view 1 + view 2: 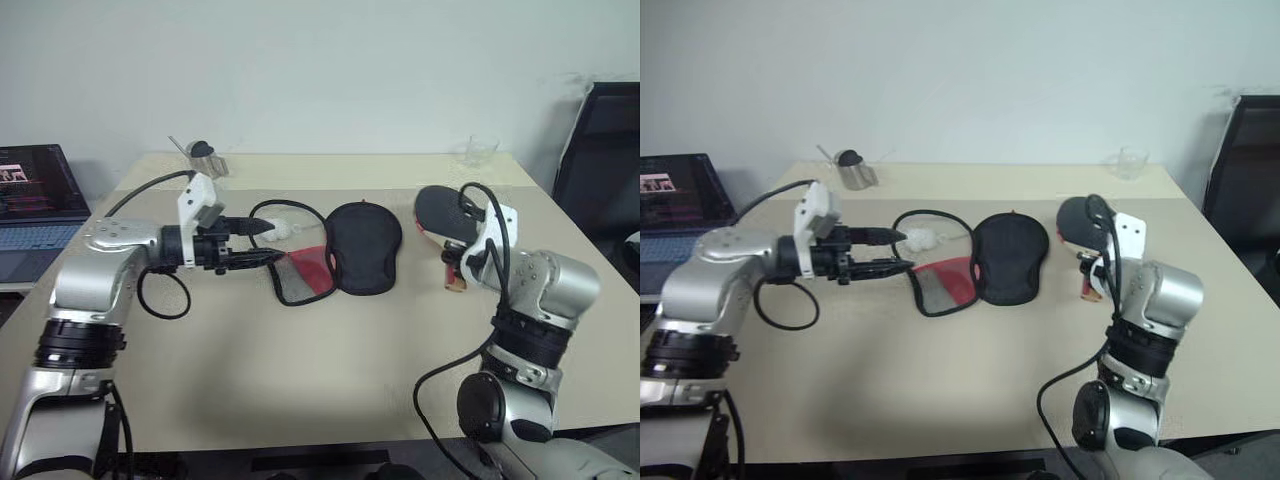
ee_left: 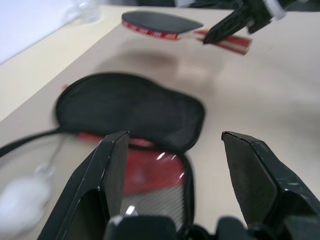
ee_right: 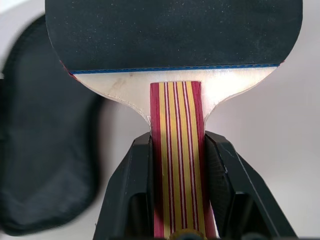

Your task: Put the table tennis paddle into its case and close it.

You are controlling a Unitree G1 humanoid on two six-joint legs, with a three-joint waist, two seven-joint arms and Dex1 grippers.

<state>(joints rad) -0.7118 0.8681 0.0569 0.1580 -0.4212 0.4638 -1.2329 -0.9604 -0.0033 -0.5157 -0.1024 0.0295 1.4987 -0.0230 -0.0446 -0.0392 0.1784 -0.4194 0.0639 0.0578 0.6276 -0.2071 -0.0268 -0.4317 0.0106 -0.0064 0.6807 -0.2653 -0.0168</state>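
You get even, soft indoor light across the table (image 1: 330,360), bright enough that nothing sinks into dark. Shadows are faint: a pale smudge lies on the tabletop under the lifted paddle (image 2: 160,23) in the left wrist view, and a thin dark edge hugs the case (image 1: 345,250). In that wrist view the near fingers (image 2: 112,175) and the white lump by the cord are soft, and the paddle is slightly smeared. Small glints sit on the red lining. The right wrist view is crisp on the handle stripes, while the case behind it goes soft. The laptop (image 1: 35,195) screen glows on your left in the head views.
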